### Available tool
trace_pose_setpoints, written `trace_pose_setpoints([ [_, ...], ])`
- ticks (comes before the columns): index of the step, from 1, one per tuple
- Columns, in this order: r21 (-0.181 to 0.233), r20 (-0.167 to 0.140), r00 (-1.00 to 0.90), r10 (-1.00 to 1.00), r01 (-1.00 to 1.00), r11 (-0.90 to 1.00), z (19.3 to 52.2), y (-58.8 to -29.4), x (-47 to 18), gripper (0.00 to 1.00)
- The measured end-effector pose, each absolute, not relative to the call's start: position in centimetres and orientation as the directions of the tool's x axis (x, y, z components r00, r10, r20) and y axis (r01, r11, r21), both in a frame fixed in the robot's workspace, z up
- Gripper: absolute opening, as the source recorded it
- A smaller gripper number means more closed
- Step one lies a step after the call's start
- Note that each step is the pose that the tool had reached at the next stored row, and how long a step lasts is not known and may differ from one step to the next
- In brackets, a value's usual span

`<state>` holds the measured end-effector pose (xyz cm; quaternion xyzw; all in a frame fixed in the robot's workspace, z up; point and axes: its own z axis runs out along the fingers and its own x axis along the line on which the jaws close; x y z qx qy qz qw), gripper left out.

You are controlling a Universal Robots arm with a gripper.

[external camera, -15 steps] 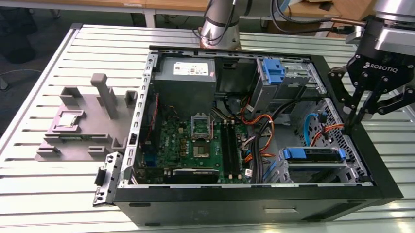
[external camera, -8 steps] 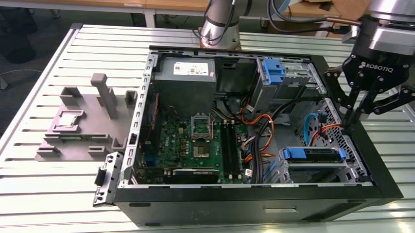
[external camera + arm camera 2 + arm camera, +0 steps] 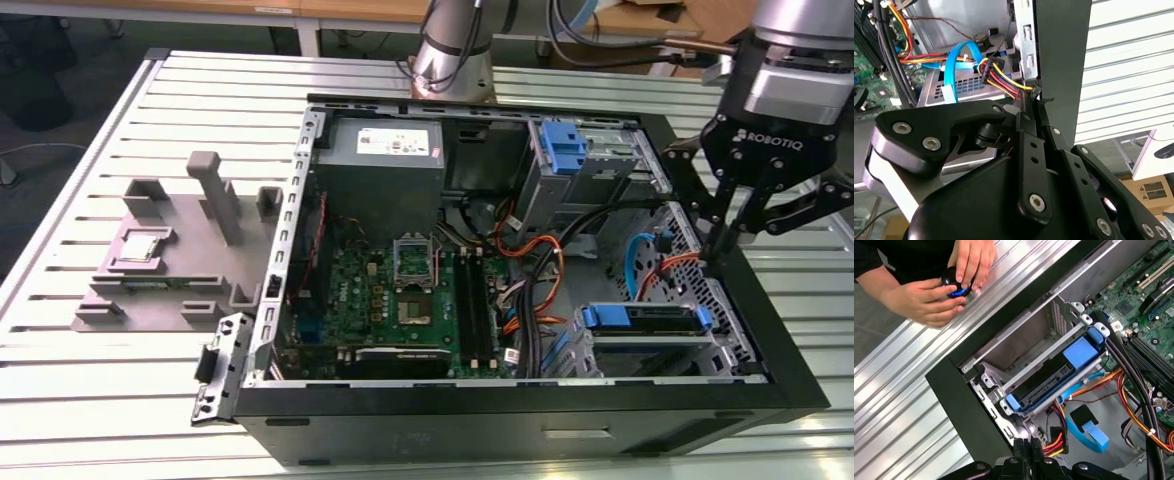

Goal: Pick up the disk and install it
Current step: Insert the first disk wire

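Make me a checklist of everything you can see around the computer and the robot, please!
Surface: a slatted metal table carries the open computer case.
Job's things: the disk in its blue carrier sits in the drive cage inside the case, seen also in the first wrist view.
Clutter: a grey fixture block stands at the exterior view's left of the case.
Gripper: the gripper is shut, holding the red-yellow-black wires by their end, above the case's wall near the disk.
Cables: a blue ribbon cable and red-yellow-black wires lie by the cage.
Surroundings: a person's hands hold a small dark device on the table.
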<state>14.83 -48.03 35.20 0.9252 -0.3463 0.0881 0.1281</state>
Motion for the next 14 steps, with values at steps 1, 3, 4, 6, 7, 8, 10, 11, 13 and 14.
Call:
trace_pose_setpoints([
  [1,0.175,0.253,0.744,-0.618,-0.664,-0.727,35.2,-48.1,14.7,0.16],
  [3,0.174,0.253,0.744,-0.618,-0.664,-0.727,35.2,-48.3,14.4,0.16],
  [4,0.175,0.253,0.744,-0.618,-0.664,-0.727,35.2,-48.4,14.3,0.16],
  [6,0.174,0.253,0.744,-0.618,-0.664,-0.727,35.2,-48.8,14.1,0.16],
  [7,0.174,0.253,0.744,-0.618,-0.664,-0.727,35.2,-49.0,14.0,0.16],
  [8,0.174,0.253,0.744,-0.618,-0.664,-0.727,35.2,-49.1,14.0,0.16],
  [10,0.174,0.253,0.743,-0.619,-0.665,-0.726,35.2,-49.3,13.9,0.16],
  [11,0.173,0.254,0.741,-0.621,-0.667,-0.725,35.2,-49.3,13.9,0.16],
  [13,0.172,0.257,0.731,-0.632,-0.678,-0.715,35.1,-49.3,13.9,0.16],
  [14,0.171,0.257,0.725,-0.639,-0.685,-0.708,35.1,-49.3,13.9,0.16],
])
